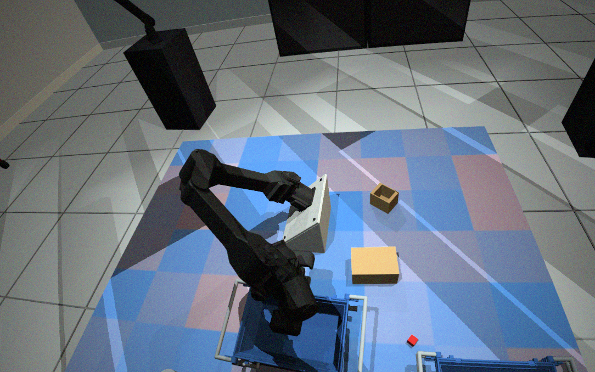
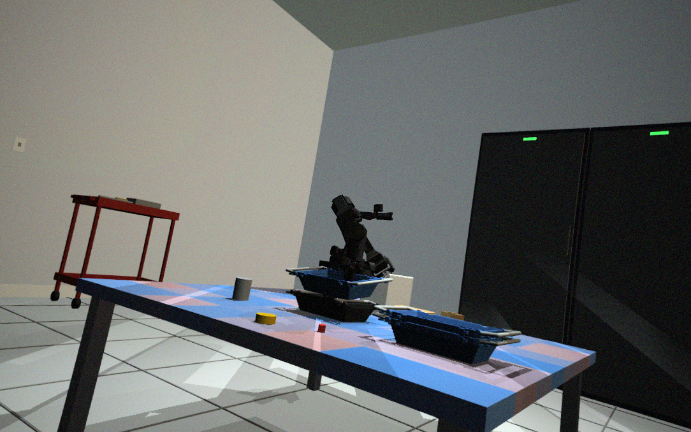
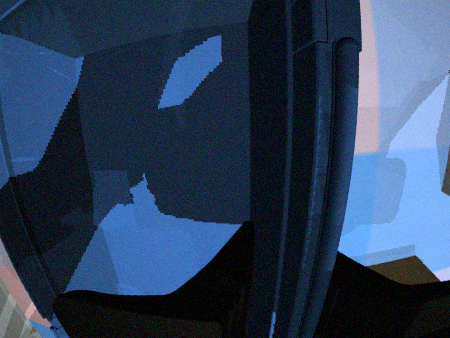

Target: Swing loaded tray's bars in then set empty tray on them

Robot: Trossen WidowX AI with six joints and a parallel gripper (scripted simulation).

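Patchwork table (image 1: 447, 263) (image 2: 407, 366) (image 3: 410, 200) bears lower tray (image 2: 333, 307); claw (image 1: 302, 302) (image 2: 351, 271) (image 3: 266, 229), pinched on empty tray (image 1: 315, 335) (image 2: 338, 288) (image 3: 175, 150), holds it above, presumably for seating on bars.

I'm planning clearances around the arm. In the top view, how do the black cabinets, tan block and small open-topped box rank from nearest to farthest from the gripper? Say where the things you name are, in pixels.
1. Tan block (image 1: 375, 260) (image 2: 424, 309) (image 3: 406, 268): right of the gripper (image 1: 302, 302) (image 2: 351, 272) (image 3: 266, 229) in the picture.
2. Small open-topped box (image 1: 380, 203) (image 2: 452, 315): beyond the block.
3. Black cabinets (image 1: 324, 28) (image 2: 524, 229): off the table, at the wall.
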